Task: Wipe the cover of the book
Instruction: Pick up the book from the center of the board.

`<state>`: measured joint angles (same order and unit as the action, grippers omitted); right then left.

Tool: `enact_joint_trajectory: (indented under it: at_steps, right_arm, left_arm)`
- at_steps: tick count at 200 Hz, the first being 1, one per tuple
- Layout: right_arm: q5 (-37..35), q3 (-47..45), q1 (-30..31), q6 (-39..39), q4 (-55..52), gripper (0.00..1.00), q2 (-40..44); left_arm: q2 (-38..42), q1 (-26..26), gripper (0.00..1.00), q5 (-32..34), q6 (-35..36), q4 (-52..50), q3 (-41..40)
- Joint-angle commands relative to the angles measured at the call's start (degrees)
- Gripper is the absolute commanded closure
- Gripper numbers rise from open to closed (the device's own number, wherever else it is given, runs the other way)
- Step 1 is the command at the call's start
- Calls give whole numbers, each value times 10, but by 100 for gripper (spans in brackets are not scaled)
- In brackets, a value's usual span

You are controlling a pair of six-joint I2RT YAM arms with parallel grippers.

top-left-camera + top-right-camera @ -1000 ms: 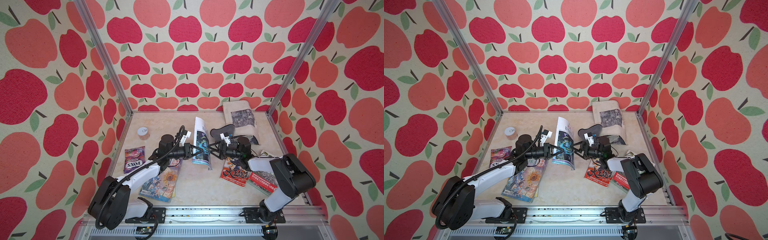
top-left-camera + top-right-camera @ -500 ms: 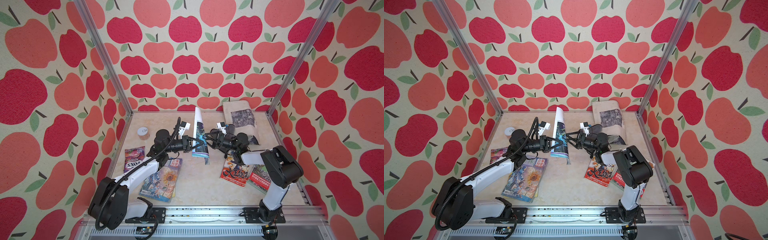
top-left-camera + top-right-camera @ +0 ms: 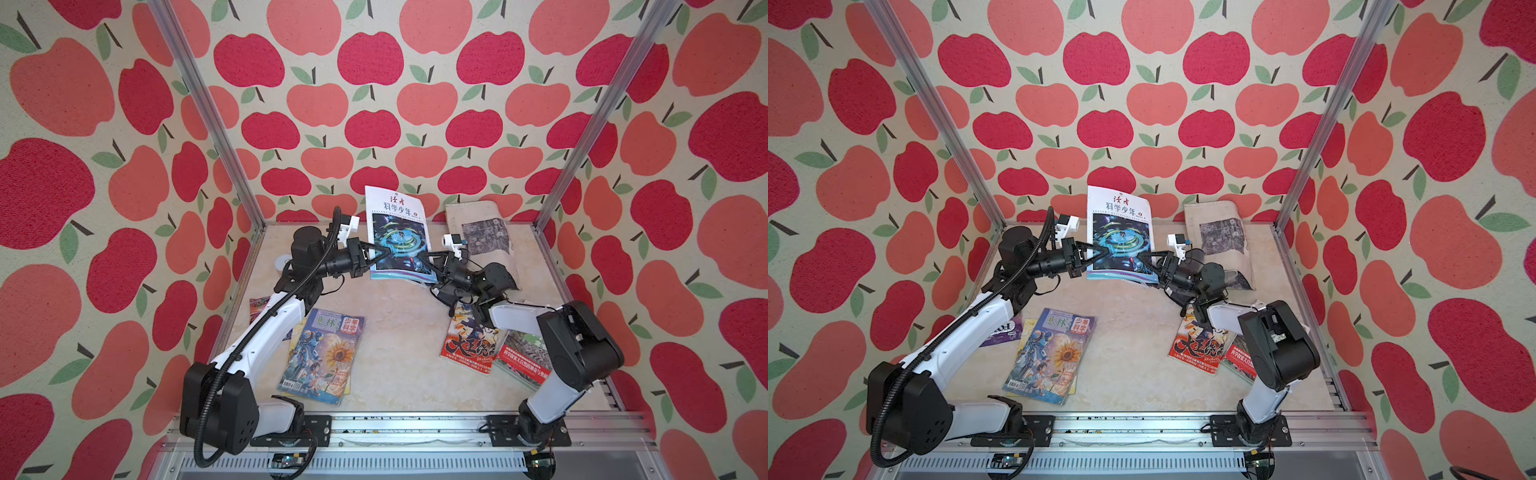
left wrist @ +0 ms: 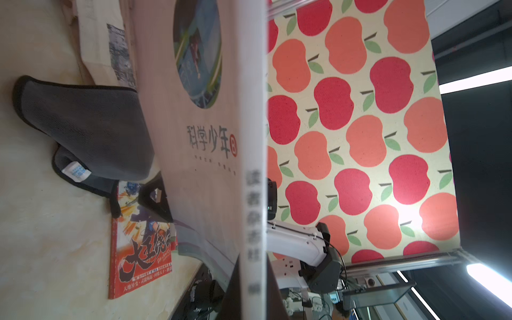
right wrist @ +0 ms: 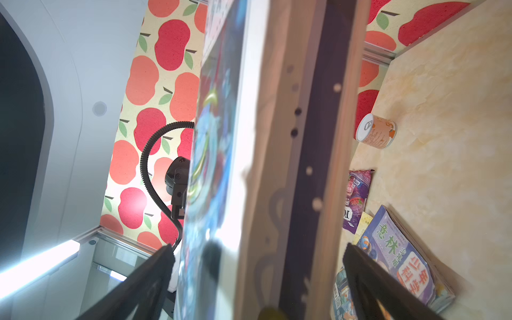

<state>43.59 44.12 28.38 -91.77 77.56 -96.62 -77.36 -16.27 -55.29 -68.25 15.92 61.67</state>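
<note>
The book (image 3: 397,241) (image 3: 1121,241), white with a blue space picture on its cover, stands upright above the table near the back wall. My left gripper (image 3: 380,251) (image 3: 1102,251) is shut on its spine edge; in the left wrist view both jaws press the white spine (image 4: 253,138). My right gripper (image 3: 422,264) (image 3: 1144,259) is open, its dark fingers (image 5: 144,277) wide apart on either side of the book's opposite edge (image 5: 221,138). A grey cloth (image 4: 88,124) (image 3: 494,274) lies on the table behind the right wrist.
A sunflower magazine (image 3: 322,359) lies at the front left, with a purple snack packet (image 3: 998,330) beside it. Red magazines (image 3: 469,340) lie under the right arm. A small can (image 5: 376,134) is at the back left, and a printed newspaper (image 3: 482,228) leans at the back right.
The book has been lifted from a slanted pose to upright and carried toward the back wall by my left gripper. My right gripper rose with it and now straddles its edge.
</note>
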Motion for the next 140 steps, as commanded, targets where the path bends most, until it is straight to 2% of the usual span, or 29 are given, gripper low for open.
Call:
enact_joint_trajectory:
  at_steps: [1,25,47,69,93,140]
  right_arm:
    - [-58,20,2,-50,16,1,5]
    - [-129,-6,18,-64,16,1,9]
    - [-157,-19,21,-76,16,1,12]
    - [-164,-21,24,-83,16,1,13]
    - [-160,-14,29,-98,17,1,9]
    - [-195,-42,68,-130,16,1,7]
  left_arm:
    - [-41,22,100,95,-72,30,24]
    - [-126,14,100,138,-153,184,32]
    - [-201,-9,100,128,-174,232,75]
    - [-250,-32,100,134,-254,379,50]
    - [-281,-42,100,113,-314,496,33]
    - [-236,-33,100,80,-267,429,37]
